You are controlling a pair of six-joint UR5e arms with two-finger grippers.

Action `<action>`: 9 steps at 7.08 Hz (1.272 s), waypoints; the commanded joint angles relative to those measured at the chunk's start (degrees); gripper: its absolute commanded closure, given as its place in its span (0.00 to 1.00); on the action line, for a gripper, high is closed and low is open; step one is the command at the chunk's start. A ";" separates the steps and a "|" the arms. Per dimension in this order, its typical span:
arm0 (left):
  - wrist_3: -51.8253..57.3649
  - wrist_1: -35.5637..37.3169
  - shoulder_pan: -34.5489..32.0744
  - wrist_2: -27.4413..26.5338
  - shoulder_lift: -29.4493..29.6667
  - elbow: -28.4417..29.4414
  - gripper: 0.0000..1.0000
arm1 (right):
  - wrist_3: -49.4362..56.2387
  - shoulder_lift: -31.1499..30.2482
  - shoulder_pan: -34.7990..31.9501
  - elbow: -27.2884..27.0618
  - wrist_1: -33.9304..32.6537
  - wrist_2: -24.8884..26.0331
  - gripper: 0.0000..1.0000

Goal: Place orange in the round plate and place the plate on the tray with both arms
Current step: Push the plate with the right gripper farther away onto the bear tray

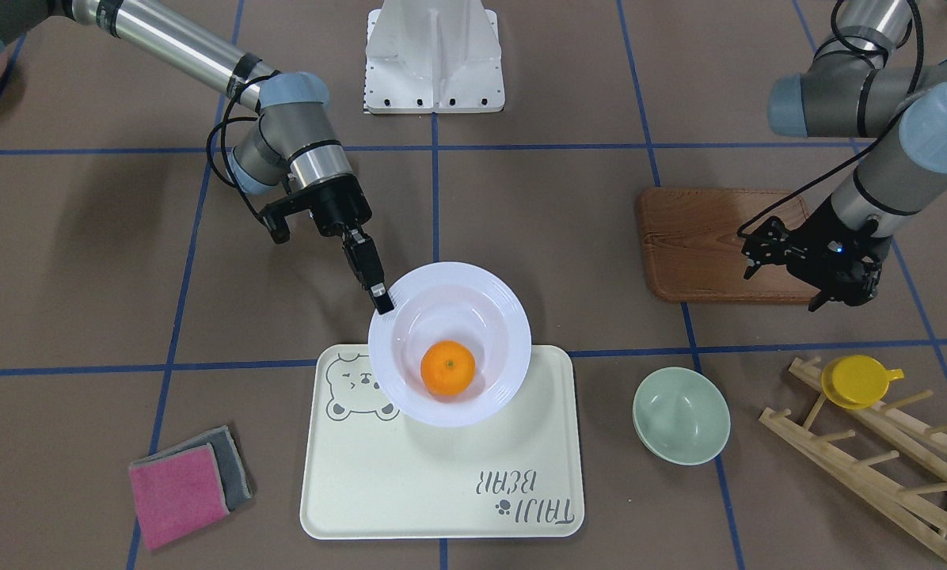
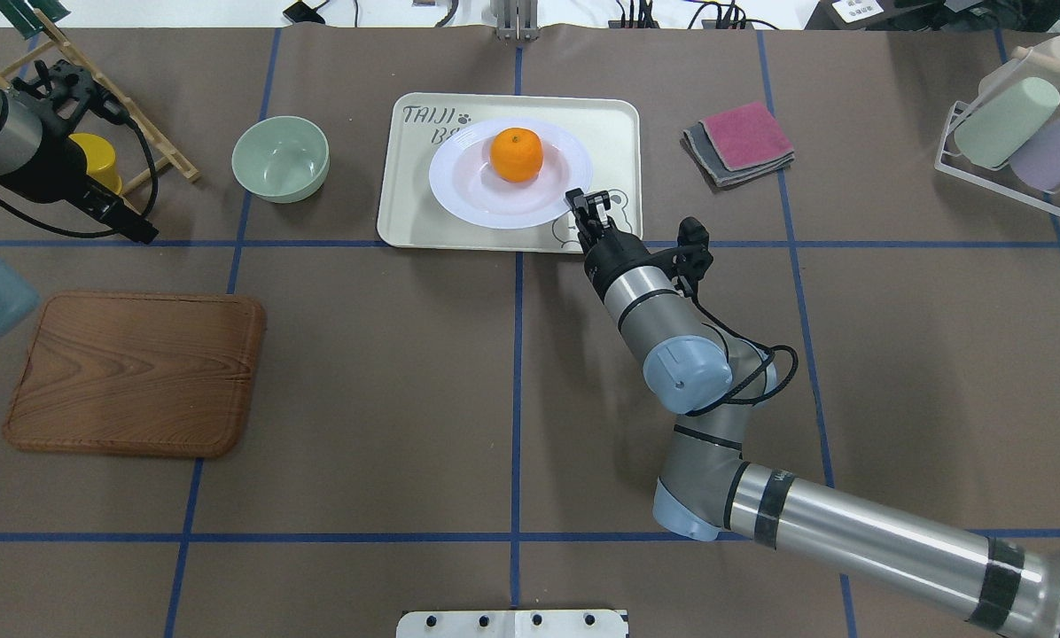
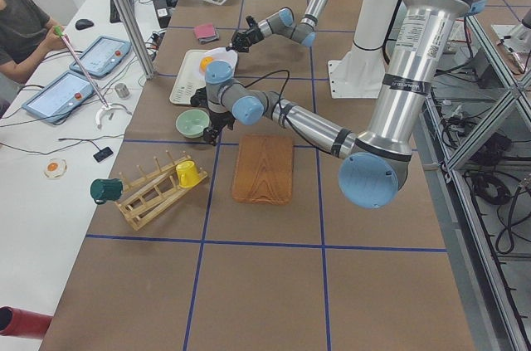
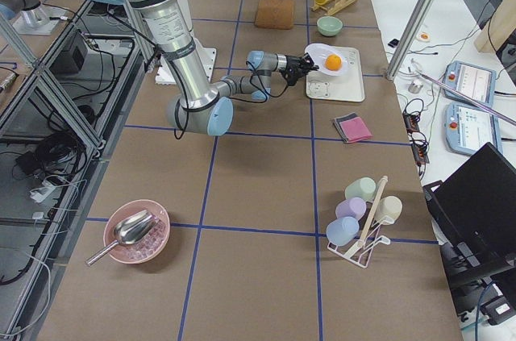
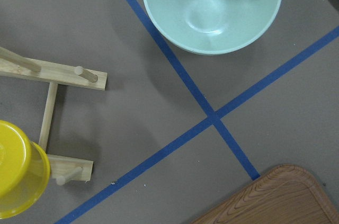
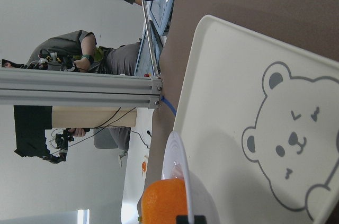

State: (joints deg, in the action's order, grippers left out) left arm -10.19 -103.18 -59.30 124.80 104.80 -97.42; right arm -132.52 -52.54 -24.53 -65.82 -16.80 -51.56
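Observation:
The orange lies in the middle of the white round plate. My right gripper is shut on the plate's rim on the robot's side. The plate hangs over the bear corner of the cream tray; the right wrist view shows the plate edge-on, raised above the tray, with the orange in it. Overhead, the plate covers the tray's middle, with the right gripper at its near-right rim. My left gripper hovers open and empty by the wooden board, far from the plate.
A pale green bowl sits beside the tray. A wooden board lies under the left arm. A wooden rack holds a yellow cup. Folded pink and grey cloths lie on the tray's other side. A cup stand is at the far right.

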 commanded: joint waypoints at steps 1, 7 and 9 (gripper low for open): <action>0.00 0.00 -0.03 0.00 -0.03 -0.05 0.00 | -0.90 3.66 -0.60 6.38 -0.17 -0.20 1.00; 0.00 0.00 -0.03 0.00 -0.20 -0.05 0.00 | -0.63 4.99 -2.00 7.99 -1.05 -4.24 0.14; 0.00 0.00 -0.03 0.00 -0.20 -0.05 0.00 | 1.02 5.17 -2.80 7.21 -1.13 -5.48 0.00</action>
State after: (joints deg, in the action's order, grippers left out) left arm -10.20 -103.18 -59.33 124.80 104.65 -97.47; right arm -132.66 -47.41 -26.86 -58.06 -17.85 -56.36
